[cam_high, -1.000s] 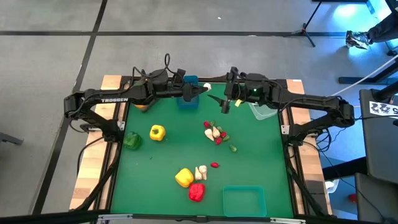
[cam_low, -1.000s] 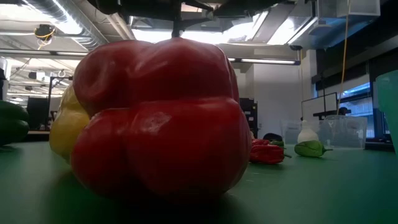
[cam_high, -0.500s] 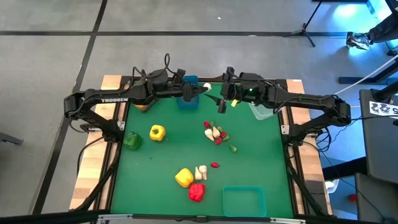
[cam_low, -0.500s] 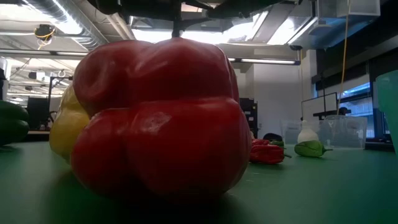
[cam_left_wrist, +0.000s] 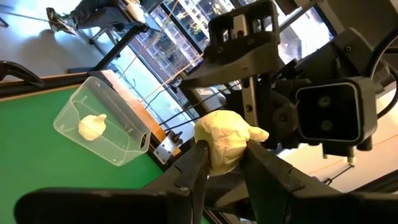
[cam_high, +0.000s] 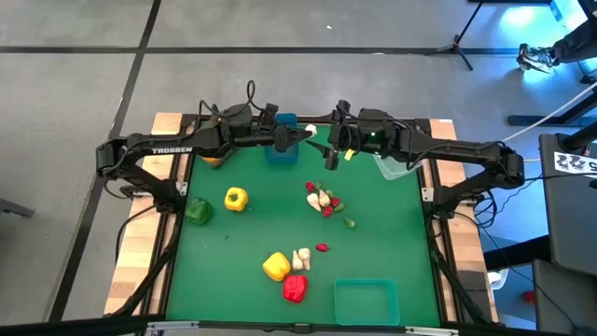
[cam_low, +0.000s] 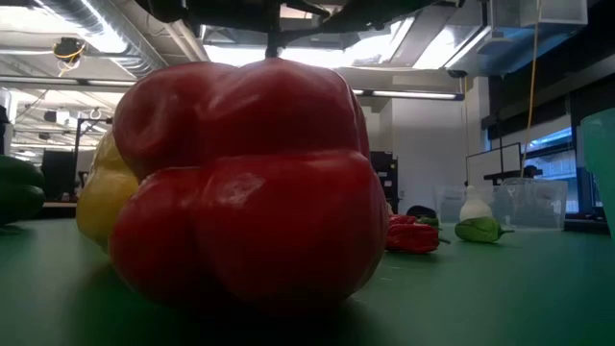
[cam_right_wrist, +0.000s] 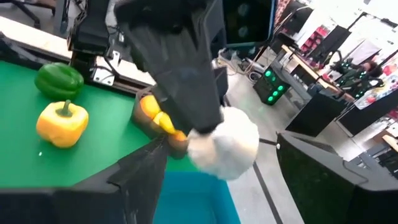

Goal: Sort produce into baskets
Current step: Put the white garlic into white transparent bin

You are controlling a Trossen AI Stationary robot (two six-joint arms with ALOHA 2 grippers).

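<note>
**Garlic piece held between the two arms above the far edge**

The left gripper [cam_high: 308, 133] was clamped on a white garlic-like toy piece [cam_left_wrist: 225, 139] above the far edge of the green counter [cam_high: 392, 238], just beside the blue plastic bin [cam_high: 281, 149]. The right gripper [cam_high: 332, 158] faced it with its fingers spread apart on either side of that piece, holding nothing. A clear plastic bin [cam_left_wrist: 106, 127] near the right arm held another white garlic piece [cam_left_wrist: 91, 126]. Out on the counter lay a yellow bell pepper [cam_high: 236, 198], a green bell pepper [cam_high: 197, 212], a second yellow pepper [cam_high: 276, 266] beside a red bell pepper [cam_high: 294, 287], and an empty teal-green bin [cam_high: 367, 301].
</note>
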